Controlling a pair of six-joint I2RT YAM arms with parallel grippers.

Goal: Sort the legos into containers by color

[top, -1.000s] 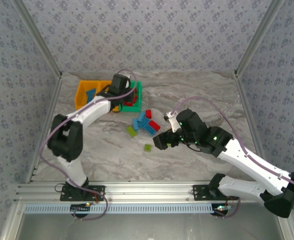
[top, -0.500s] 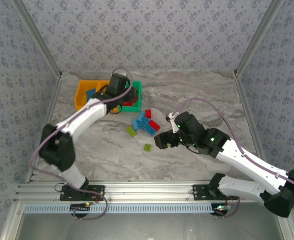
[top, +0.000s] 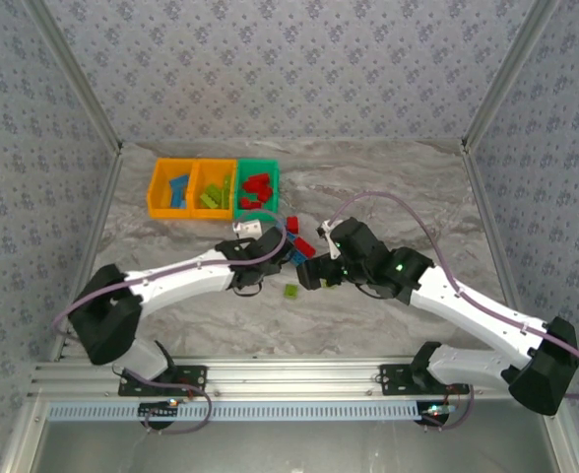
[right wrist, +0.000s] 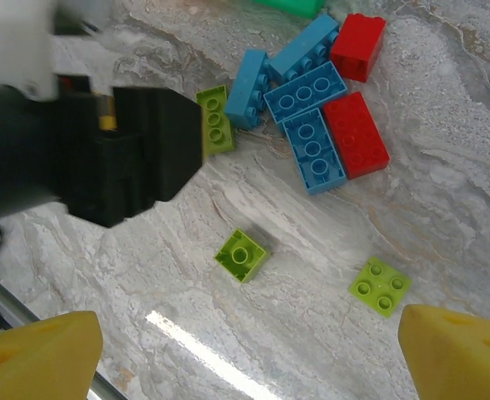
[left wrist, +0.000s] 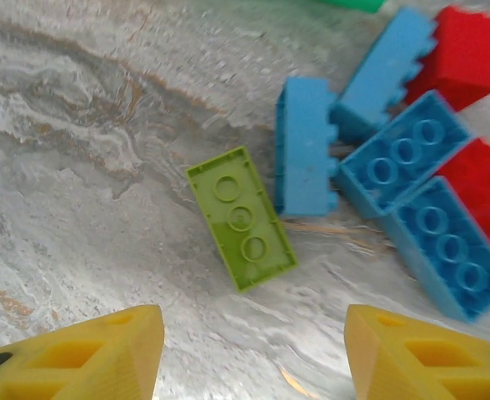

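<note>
Lime, blue and red legos [top: 294,244] lie loose mid-counter [top: 388,187], and both arms bend over them with empty jaws.

Top view: the joined containers [top: 214,187] at the back left hold blue, lime and red apart, one colour to a bin, so the loose cluster looks like the remainder. The left arm [top: 181,276] stretches low across to it and the right arm [top: 457,301] folds in opposite, their wrists close together. Left wrist view: the left jaws gape, yellow fingertips [left wrist: 103,350] well apart and holding nothing, near a flat lime brick [left wrist: 241,218] beside blue bricks [left wrist: 305,158], probably the next pick. Right wrist view: the right jaws stand wide and empty above a small lime brick [right wrist: 242,255].
</note>
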